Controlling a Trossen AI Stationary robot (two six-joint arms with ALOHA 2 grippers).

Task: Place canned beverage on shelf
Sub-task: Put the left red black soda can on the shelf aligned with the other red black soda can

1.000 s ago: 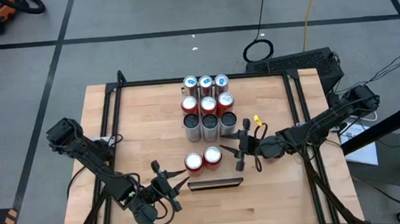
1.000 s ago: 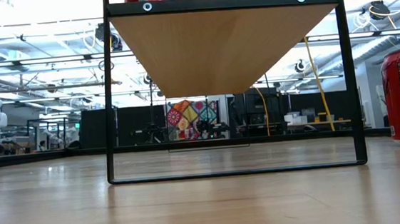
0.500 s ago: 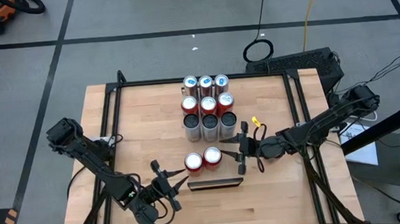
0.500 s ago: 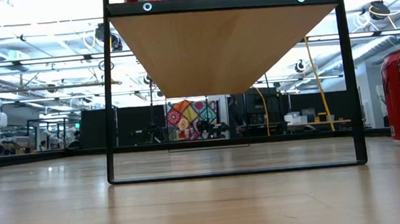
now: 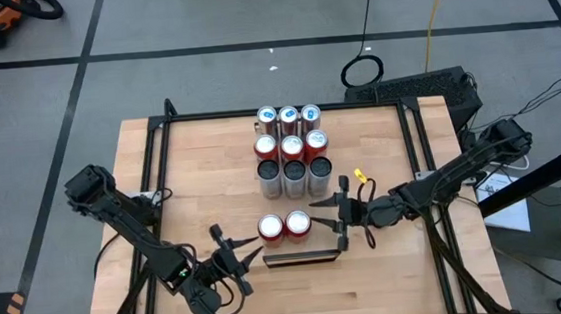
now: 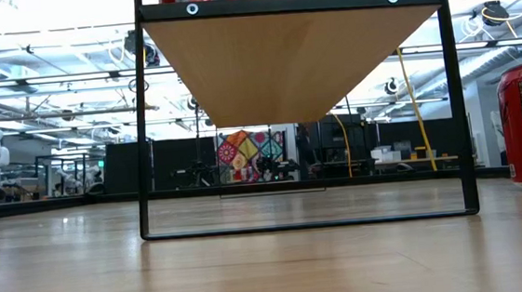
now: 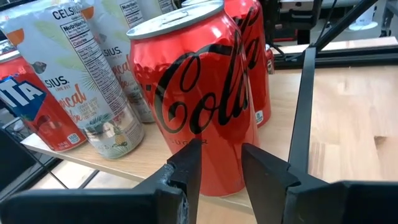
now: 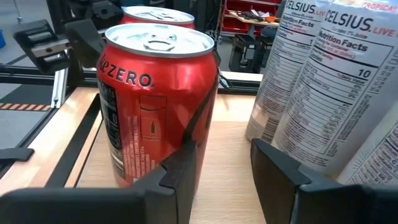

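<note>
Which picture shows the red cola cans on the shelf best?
The left wrist view: both red cola cans stand big, logo readable. The right wrist view shows them from the other side. The high view shows only their tops. The low view catches just their bottoms above the shelf.

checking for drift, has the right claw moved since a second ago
Yes. In the high view the right claw has slid slightly down the picture, away from the can block and toward the dark bar, staying beside the red can.
</note>
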